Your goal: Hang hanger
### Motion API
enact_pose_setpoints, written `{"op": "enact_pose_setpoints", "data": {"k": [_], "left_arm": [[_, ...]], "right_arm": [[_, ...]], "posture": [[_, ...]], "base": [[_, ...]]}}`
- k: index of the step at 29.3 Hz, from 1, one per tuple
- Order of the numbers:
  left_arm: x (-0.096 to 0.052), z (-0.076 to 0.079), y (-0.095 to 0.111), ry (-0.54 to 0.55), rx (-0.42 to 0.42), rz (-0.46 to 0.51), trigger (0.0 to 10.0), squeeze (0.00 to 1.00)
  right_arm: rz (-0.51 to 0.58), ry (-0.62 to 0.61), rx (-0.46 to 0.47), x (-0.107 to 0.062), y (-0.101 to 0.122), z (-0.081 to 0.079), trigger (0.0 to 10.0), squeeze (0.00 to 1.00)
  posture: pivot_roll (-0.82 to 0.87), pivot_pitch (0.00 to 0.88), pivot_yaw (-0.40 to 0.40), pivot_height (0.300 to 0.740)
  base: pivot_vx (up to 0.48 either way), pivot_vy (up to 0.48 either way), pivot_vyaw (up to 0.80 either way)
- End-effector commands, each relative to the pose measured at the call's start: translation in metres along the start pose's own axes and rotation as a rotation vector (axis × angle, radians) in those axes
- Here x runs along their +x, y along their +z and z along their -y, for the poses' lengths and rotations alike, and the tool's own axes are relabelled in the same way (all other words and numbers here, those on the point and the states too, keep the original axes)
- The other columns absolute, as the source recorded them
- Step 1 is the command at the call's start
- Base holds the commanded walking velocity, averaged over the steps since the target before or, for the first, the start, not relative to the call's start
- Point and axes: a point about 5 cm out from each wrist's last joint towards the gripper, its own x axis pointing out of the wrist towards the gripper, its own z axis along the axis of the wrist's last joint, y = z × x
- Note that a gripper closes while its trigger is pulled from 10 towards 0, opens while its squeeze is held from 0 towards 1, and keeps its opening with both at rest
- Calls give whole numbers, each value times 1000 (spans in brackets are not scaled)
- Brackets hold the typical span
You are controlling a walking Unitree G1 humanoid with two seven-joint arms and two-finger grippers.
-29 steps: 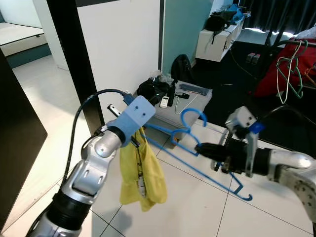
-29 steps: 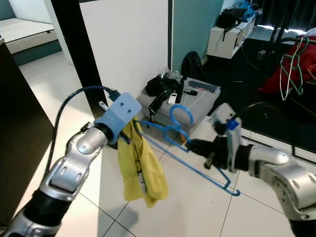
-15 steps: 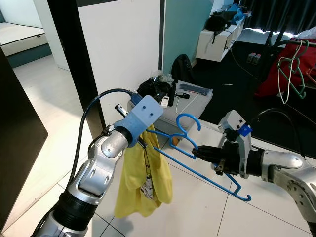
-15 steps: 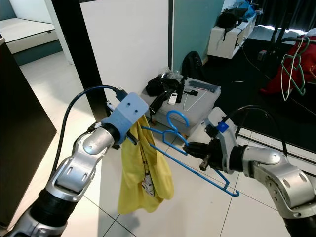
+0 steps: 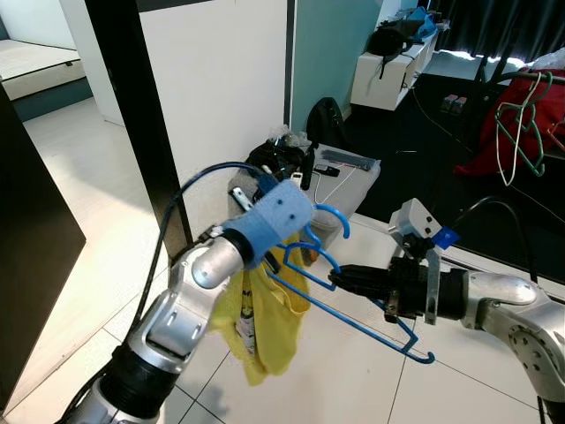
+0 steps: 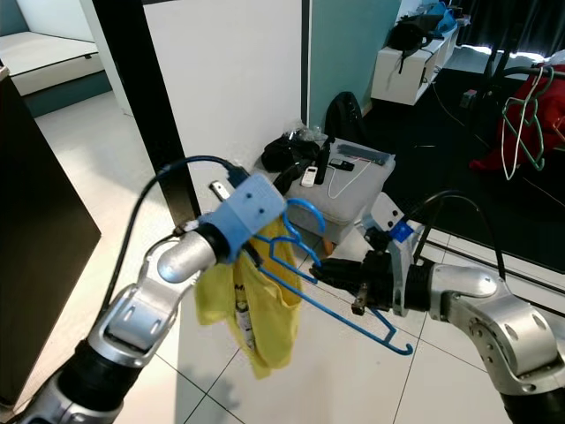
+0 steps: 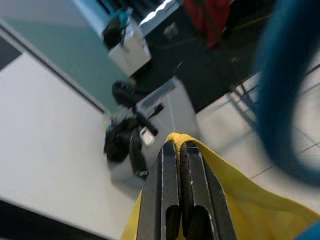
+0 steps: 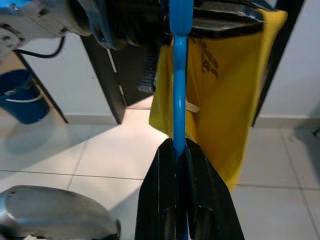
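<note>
My right gripper [image 8: 180, 150] pinches the blue hanger [image 5: 353, 305]. My left gripper [image 7: 180, 150] is pressed tight on the yellow shirt [image 5: 265, 322], which hangs down beside the hanger's hook end. Behind the hanger, a grey box [image 5: 340, 181] sits on the white floor [image 5: 79, 185].

Two silver jointed arms — the left gripper [image 5: 281, 258] behind a light-blue perforated wrist block, the right gripper [image 5: 346, 279] behind a white-and-blue one — black cables looping.
</note>
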Motion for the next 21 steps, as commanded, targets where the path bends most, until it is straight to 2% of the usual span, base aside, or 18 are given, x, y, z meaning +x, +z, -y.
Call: {"op": "enact_pose_setpoints", "data": {"k": [1, 5, 9, 10, 13, 14, 21], "left_arm": [[-2, 3, 12, -29, 15, 74, 10000, 0], [-4, 0, 23, -51, 6, 126, 10000, 0], [-4, 2, 33, -96, -45, 202, 10000, 0], [-4, 2, 33, -96, -45, 202, 10000, 0], [-5, 1, 34, -112, -116, 224, 10000, 0], [-5, -1, 32, -108, -154, 227, 10000, 1000], [-8, -5, 28, -120, -144, 217, 10000, 1000]], "right_arm": [[43, 79, -43, 6, 9, -10, 10000, 0], [30, 66, -61, 13, 11, -11, 10000, 0], [44, 24, -74, 32, 8, -12, 10000, 0], [44, 24, -74, 32, 8, -12, 10000, 0], [71, -14, -80, 37, 8, -8, 10000, 0], [93, -47, -90, 38, 9, -4, 10000, 0], [152, -114, -102, 38, 15, 4, 10000, 0]], "posture": [[-80, 0, 19, 740], [-73, 0, 19, 740], [-70, 0, 22, 740], [-70, 0, 22, 740], [-70, 0, 22, 740], [-70, 0, 22, 740], [-72, 0, 28, 740]], "base": [[0, 0, 0], [0, 0, 0], [0, 0, 0], [0, 0, 0], [0, 0, 0], [0, 0, 0], [0, 0, 0]]}}
